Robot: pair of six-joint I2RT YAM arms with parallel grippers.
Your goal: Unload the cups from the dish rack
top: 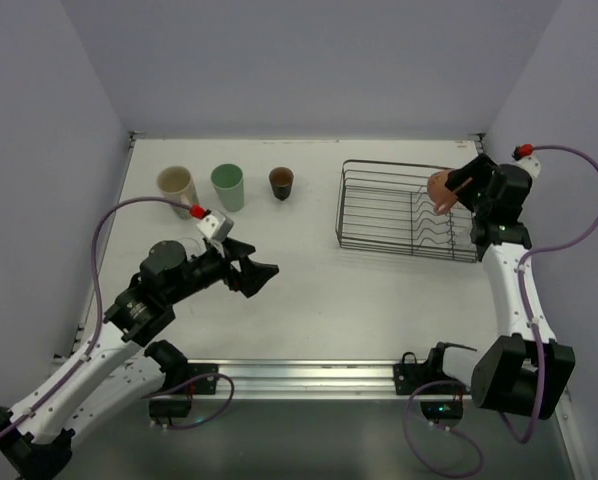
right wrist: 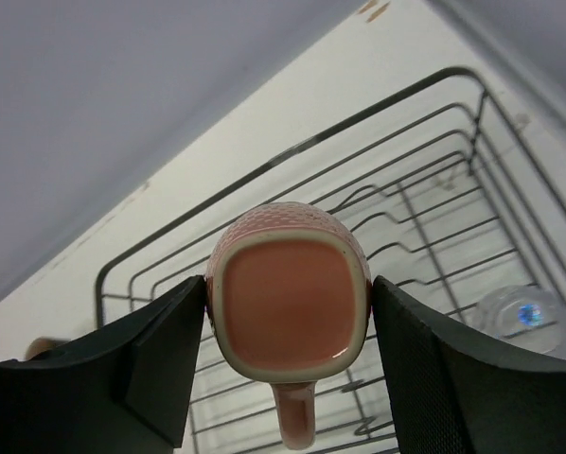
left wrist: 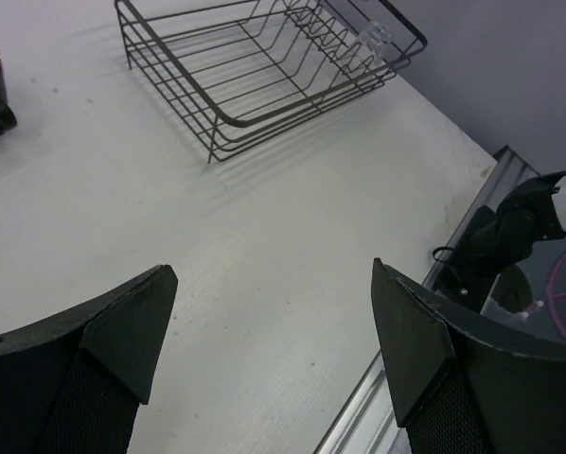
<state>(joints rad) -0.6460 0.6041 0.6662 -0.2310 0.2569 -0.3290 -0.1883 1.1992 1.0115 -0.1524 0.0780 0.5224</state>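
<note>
Pink cup over rack; cream, green, brown cups upright left

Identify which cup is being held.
The salmon-pink cup, in the right gripper over the dish rack; cream cup, green cup and brown cup stand on the table.

The left arm is reaching toward two o'clock, left pincer gaping wide. The right arm is stretching toward twelve o'clock, right pincer clamping a pink cup.
</note>
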